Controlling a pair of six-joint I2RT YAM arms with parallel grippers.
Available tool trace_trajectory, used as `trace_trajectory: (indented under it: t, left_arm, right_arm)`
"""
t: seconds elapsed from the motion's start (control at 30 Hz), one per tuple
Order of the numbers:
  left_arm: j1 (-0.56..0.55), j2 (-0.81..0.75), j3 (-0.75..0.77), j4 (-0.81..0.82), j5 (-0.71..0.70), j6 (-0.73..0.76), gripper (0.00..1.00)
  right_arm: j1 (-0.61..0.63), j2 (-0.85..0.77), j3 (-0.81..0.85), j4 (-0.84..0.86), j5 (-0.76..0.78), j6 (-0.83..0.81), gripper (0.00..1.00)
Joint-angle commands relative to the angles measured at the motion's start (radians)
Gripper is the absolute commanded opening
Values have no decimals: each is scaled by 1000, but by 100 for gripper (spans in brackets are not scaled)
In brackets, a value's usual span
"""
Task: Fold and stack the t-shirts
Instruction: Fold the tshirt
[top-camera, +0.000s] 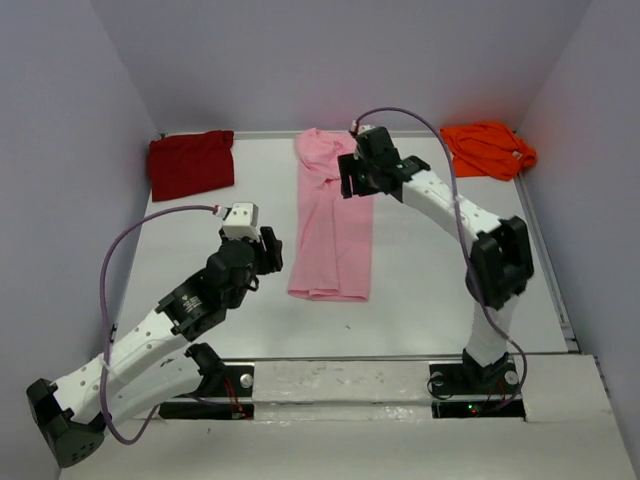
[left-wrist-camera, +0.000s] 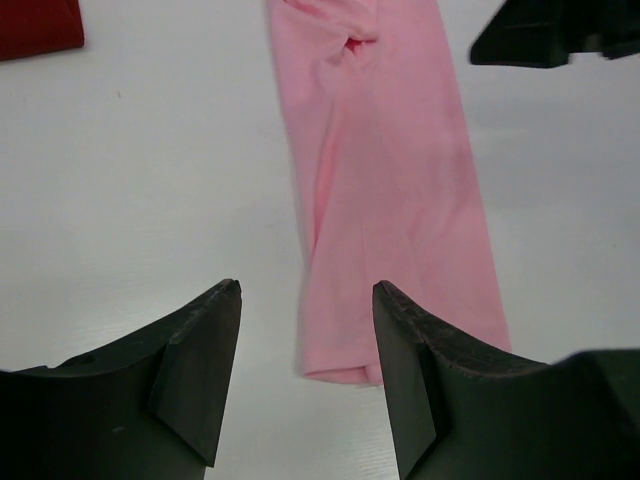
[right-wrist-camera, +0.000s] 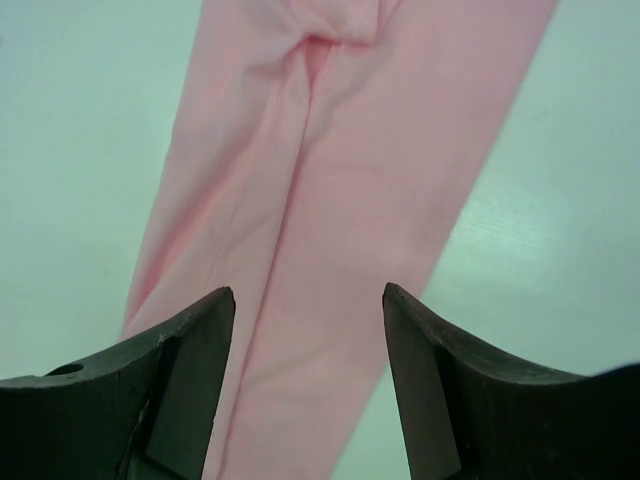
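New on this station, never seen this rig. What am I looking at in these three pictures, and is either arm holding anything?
Two robot arms are bolted at the near edge of a white table. The wide picture looks down from above and behind them. The other two come from a camera on each wrist, with that arm's own dark fingers at the bottom.

Three shirts lie on the table: a pink t-shirt folded into a long strip in the middle, a dark red t-shirt back left, and an orange t-shirt back right.

The left gripper is beside the strip's near end, the right gripper above its far part. Both are open and hold nothing.
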Motion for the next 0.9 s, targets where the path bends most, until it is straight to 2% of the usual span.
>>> trace_trajectory:
  t: [0.0,0.03,0.27,0.4,0.5,0.63,0.7,0.87]
  left_arm:
    - [-4,69,62,-20,-15,2,65]
    - [-2,106,77,-42,-22,1,65]
    - [12,293,207,-134,10,33,65]
    - [70,385,255,-165,144,41,64]
    - [116,437,280,-206,272,59,64]
    - [238,478,284,-275,468,96,63]
    - [261,494,290,-306,490,116,62]
    - [268,499,241,-335,689,104,62]
  right_arm:
    - [35,-279,-304,119,-17,95,67]
    - [35,-316,-410,126,-34,110,66]
    - [113,-552,-747,135,22,150,66]
    - [159,-645,-879,130,64,193,65]
    - [184,-730,-939,112,110,237,66]
    - [204,-807,-976,66,160,264,66]
    - [204,-826,-976,49,173,261,66]
    - [222,-818,-974,49,226,265,66]
